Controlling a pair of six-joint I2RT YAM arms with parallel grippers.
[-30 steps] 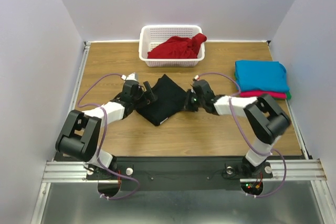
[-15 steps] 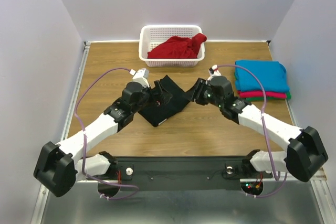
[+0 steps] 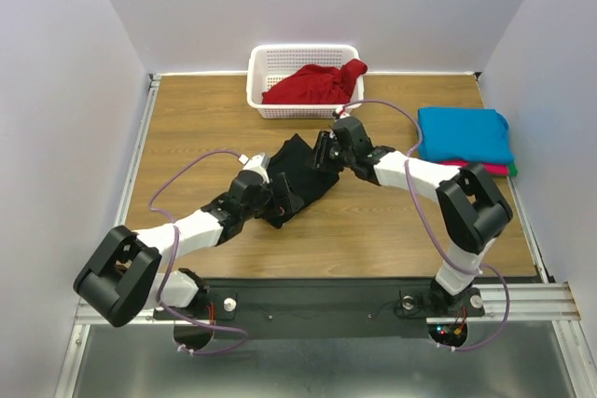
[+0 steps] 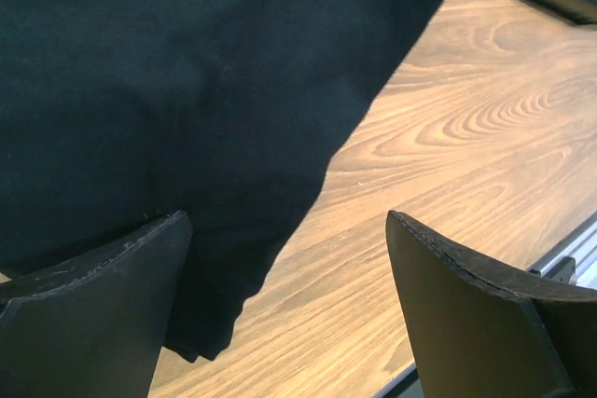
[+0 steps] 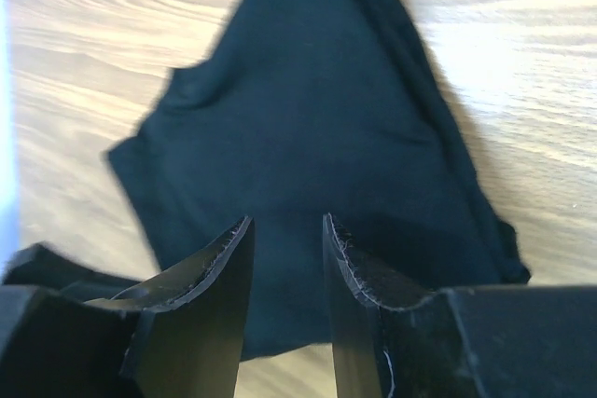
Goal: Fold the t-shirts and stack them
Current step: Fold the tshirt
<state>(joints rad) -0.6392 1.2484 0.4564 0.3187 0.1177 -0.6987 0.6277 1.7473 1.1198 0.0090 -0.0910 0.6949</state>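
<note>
A wood-grain surface [image 3: 373, 230] sits inside plain pale walls, with both arms reaching in from its near edge. Nearest, the left tool [image 4: 284, 230] stands spread wide with nothing between its fingers [image 4: 103, 305]; it is low over the near corner of the black t-shirt [image 3: 298, 160], one finger above the cloth and the other above bare wood. The black t-shirt lies loosely folded and skewed in the middle of the surface, one corner pointing toward the arms. At its far right edge is the right tool [image 5: 286, 221], pointing down at the cloth with its fingers only narrowly parted; the dark cloth shows through the gap and nothing looks pinched. Farther right, well apart, a folded turquoise-blue t-shirt [image 3: 465, 134] tops a stack, with a pink-red t-shirt [image 3: 466, 167] showing beneath it. At the far edge a white lattice basket [image 3: 261, 58] holds a crumpled red t-shirt [image 3: 312, 86].
</note>
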